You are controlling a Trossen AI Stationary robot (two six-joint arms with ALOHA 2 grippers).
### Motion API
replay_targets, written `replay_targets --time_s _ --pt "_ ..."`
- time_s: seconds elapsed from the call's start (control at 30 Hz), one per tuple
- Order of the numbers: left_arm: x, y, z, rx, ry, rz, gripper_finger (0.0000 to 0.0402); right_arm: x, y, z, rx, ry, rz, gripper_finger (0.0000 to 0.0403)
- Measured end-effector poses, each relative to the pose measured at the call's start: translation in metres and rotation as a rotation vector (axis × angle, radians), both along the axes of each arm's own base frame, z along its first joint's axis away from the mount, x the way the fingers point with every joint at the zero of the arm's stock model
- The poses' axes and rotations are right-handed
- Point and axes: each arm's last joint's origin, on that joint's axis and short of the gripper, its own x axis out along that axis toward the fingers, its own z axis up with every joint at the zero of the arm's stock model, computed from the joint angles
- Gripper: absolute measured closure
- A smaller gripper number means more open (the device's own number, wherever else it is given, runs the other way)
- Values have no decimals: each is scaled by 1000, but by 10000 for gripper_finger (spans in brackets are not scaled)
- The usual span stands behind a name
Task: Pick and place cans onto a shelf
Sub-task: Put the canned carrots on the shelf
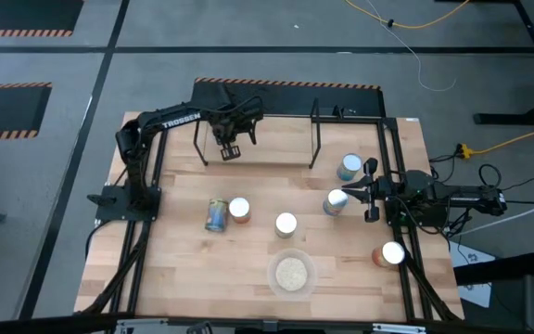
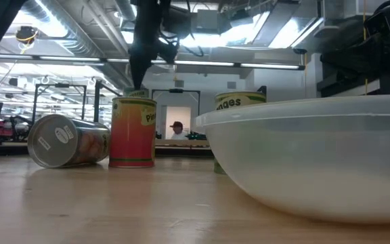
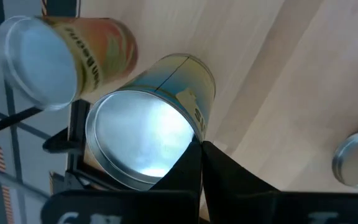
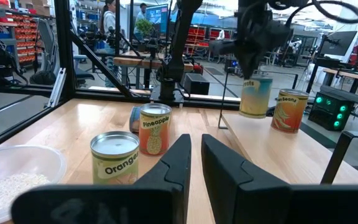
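Six cans (image 1: 286,223) are left on the table (image 1: 184,269), one orange can (image 4: 289,111) is set on the shelf (image 1: 276,148), another can (image 3: 148,134) is gripped there by the left pincer (image 1: 230,148), and the right pincer (image 1: 349,197), nearly closed and empty, is held beside a blue can (image 1: 335,202).

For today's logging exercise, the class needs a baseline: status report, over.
Left tool shut on a can, at the shelf. Right tool shut, empty, mid-table. Beans can stands close beside.
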Motion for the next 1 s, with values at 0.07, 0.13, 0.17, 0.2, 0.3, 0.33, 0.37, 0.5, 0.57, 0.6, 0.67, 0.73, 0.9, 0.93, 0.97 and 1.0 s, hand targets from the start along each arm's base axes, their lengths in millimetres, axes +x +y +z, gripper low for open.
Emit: replay_targets --time_s 0.07,0.13,0.17,0.2,0.3,0.33,0.37,0.5,0.57,0.6,0.67,0.73,0.9,0.93,0.97,1.0 --pt "0 0 -6 -3 7 -1 401 0 0 0 0 0 0 358" --pt "0 0 -11 -6 15 -6 401 0 0 0 0 0 0 358" --pt "0 0 -14 -9 22 -13 401 0 0 0 0 0 0 358" --pt "0 0 -17 -12 29 -18 401 0 0 0 0 0 1 358" --pt "0 0 -21 -16 34 -19 401 0 0 0 0 0 0 358" --pt "0 0 -22 -15 34 -19 401 0 0 0 0 0 0 358" --pt "0 0 -23 -12 33 -19 401 0 0 0 0 0 0 358" --pt "2 2 -23 16 18 -19 401 0 0 0 0 0 0 358" --pt "2 2 -23 17 16 -19 401 0 0 0 0 0 0 358" --pt "2 2 -23 17 16 -19 401 0 0 0 0 0 0 358" --pt "2 2 -23 17 17 -19 401 0 0 0 0 0 0 358" --pt "2 2 -23 17 16 -19 401 0 0 0 0 0 0 358" --pt "4 -1 -23 15 16 -29 401 0 0 0 0 0 0 358" --pt "4 -2 -23 14 16 -31 401 0 0 0 0 0 0 358" --pt "5 -3 -23 14 15 -34 401 0 0 0 0 0 0 358" --pt "5 -4 -23 14 16 -37 401 0 0 0 0 0 0 358"
